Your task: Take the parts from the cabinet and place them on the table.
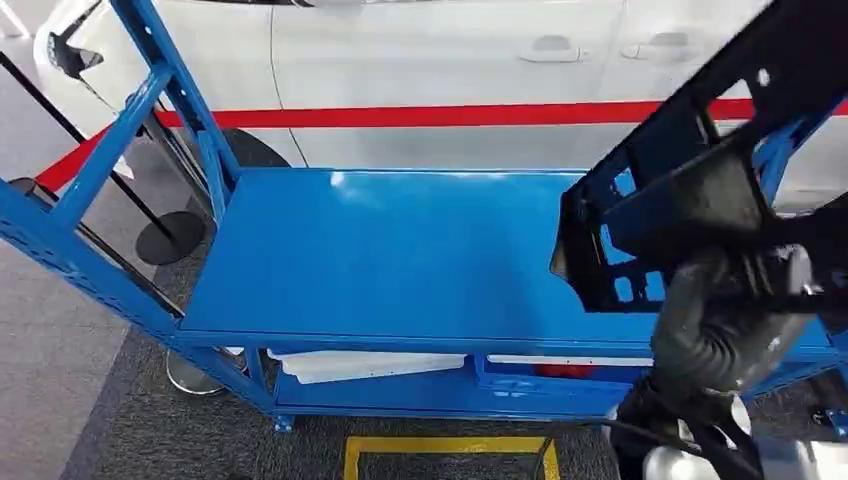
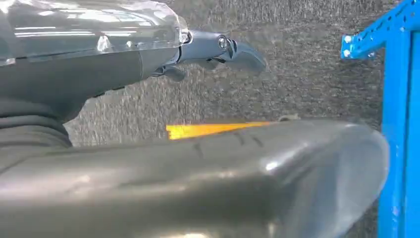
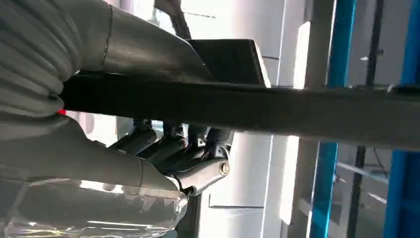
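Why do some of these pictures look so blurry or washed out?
Head view: sharp except for the moving right hand and its black part, with a pale glare patch on the blue shelf top. Left wrist view: the grey thumb of the left hand sits so close that it blurs, while the carpet behind stays grainy. Right wrist view: bright light behind leaves the black part and the right hand dark against washed-out white.

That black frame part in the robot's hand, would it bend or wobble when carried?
The black frame part probably stays stiff: its long edge looks straight in the right wrist view. Its cut-out openings suggest modest weight. Reaching far beyond the right hand, it may swing.
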